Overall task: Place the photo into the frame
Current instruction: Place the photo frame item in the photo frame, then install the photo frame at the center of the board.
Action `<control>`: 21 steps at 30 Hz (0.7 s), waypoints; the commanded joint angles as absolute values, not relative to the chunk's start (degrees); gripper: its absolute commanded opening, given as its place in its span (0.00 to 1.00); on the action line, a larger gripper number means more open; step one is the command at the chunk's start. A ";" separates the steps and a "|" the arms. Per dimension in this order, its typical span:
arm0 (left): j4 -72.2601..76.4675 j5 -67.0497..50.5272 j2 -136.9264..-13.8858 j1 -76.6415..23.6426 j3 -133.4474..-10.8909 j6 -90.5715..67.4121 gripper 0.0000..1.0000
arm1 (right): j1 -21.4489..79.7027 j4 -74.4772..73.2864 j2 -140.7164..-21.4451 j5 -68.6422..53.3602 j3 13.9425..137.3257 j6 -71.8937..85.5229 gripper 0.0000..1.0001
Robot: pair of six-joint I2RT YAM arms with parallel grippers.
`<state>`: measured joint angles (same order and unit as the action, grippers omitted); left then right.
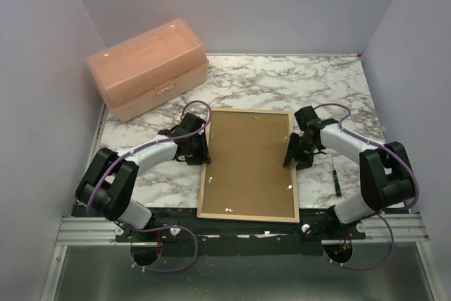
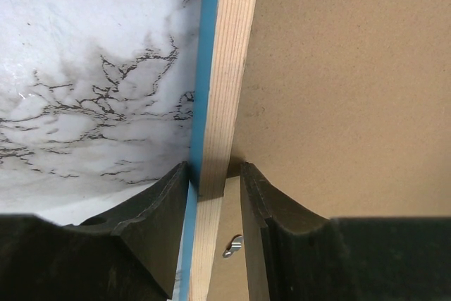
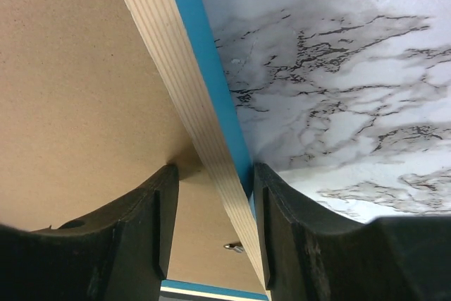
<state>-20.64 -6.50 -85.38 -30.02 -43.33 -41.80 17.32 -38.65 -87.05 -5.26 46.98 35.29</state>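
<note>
The frame (image 1: 246,215) lies flat on the marble table, wood face up, with a brown backing board (image 1: 246,167) filling it. The photo is hidden. My left gripper (image 1: 201,147) straddles the frame's left rail (image 2: 229,68): the outer finger is against the blue edge, and the inner finger is over the board (image 2: 352,68) with a small gap to the wood. My right gripper (image 1: 292,149) straddles the right rail (image 3: 176,68) the same way, with a gap on the board side (image 3: 70,68). Both are open around the rails.
A pink plastic box (image 1: 148,68) stands at the back left. A small green-handled screwdriver (image 1: 337,177) lies right of the frame near the right arm. Small metal turn clips (image 2: 234,246) sit on the board near the rails. Grey walls enclose the table.
</note>
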 commanded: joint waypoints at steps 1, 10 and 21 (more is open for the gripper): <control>-21.50 -6.59 -87.68 -30.59 -40.62 -41.21 0.39 | 18.73 -37.23 -90.79 -0.32 48.24 34.76 0.48; -25.43 -4.86 -84.39 -30.67 -41.98 -40.69 0.63 | 23.70 -37.09 -96.84 4.67 51.76 35.09 0.42; -32.51 2.06 -77.66 -30.62 -41.60 -40.75 0.85 | 26.89 -37.38 -97.50 6.84 56.83 35.80 0.76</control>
